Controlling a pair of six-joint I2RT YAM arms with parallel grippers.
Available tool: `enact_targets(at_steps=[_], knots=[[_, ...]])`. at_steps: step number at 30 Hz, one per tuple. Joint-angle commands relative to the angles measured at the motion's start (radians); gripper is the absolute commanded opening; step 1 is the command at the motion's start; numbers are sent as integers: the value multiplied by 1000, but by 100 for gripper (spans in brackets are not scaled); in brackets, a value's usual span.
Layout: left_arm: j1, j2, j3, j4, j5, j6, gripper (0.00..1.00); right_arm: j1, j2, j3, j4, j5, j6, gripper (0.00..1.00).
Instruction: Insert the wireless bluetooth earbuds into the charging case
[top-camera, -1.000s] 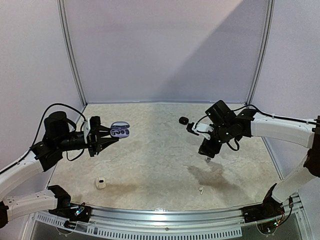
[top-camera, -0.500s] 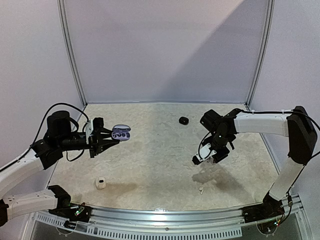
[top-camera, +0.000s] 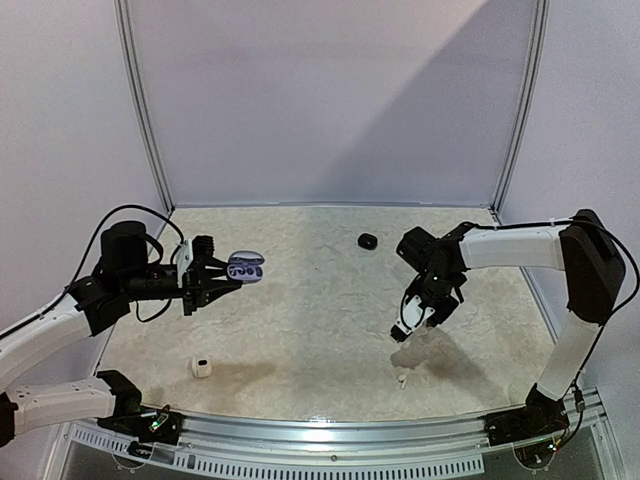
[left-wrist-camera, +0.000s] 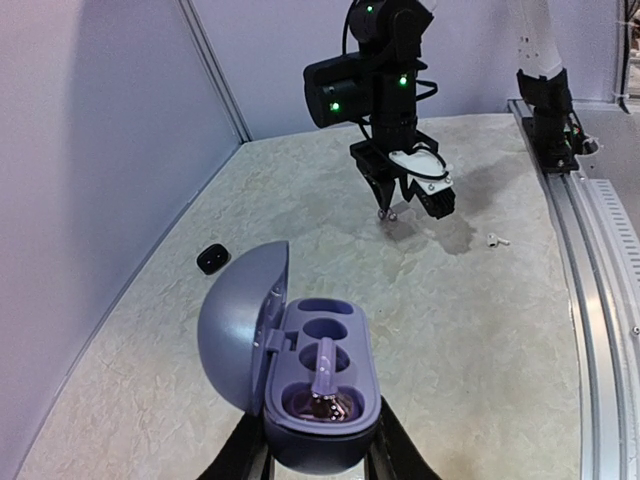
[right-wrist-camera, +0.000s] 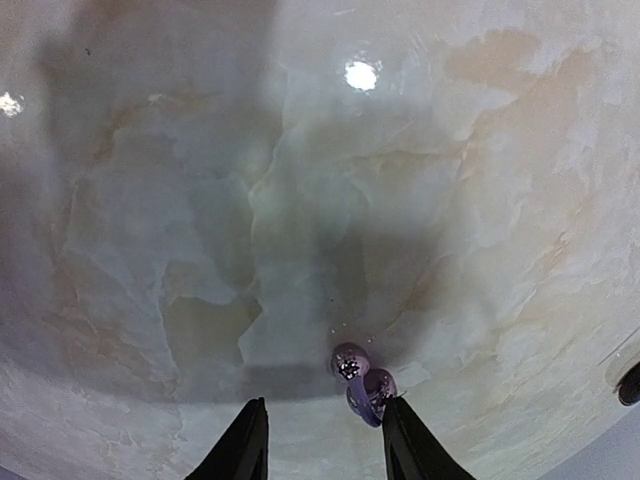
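My left gripper (top-camera: 212, 282) is shut on the purple charging case (left-wrist-camera: 318, 400) and holds it above the table's left side with its lid open. One purple earbud (left-wrist-camera: 324, 378) sits in the case; the well beside it is empty. On the right, my right gripper (top-camera: 400, 333) points down at the table. In the right wrist view a second purple earbud (right-wrist-camera: 362, 385) lies on the table between the jaws of the right gripper (right-wrist-camera: 322, 420), close to the right finger (right-wrist-camera: 405, 440). The jaws stand apart, and the left finger is well off the earbud.
A small black case (top-camera: 367, 241) lies at the back of the table (top-camera: 300, 330). A white case (top-camera: 202, 367) sits near the front left. A tiny white earbud (top-camera: 401, 380) lies in front of the right gripper. A metal rail (top-camera: 330, 430) runs along the near edge.
The right arm has swung down and toward the front until its fingers are over the purple earbud, and its jaws have narrowed. The left arm holds the case almost where it was.
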Motion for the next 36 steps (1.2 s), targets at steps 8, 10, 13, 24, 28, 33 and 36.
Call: enact_targets(at_steps=[8,10,13,24,28,33,36], knots=[[-9,4,29,5,-9,-3,0,-1,37,23,17,12,-22,30],[-10,2,27,6,-9,-4,0,-1,39,26,20,11,-20,26],[-10,5,26,5,-7,-6,0,-1,45,31,23,12,-14,18],[-10,10,32,6,-8,-5,0,-2,61,70,18,8,48,0],[-10,9,33,10,-3,-12,0,-1,58,121,-11,-28,118,0],[-11,8,32,10,3,-21,0,-1,47,151,-28,-63,210,0],[-10,6,35,8,8,-36,0,-1,31,224,-43,-116,329,0]])
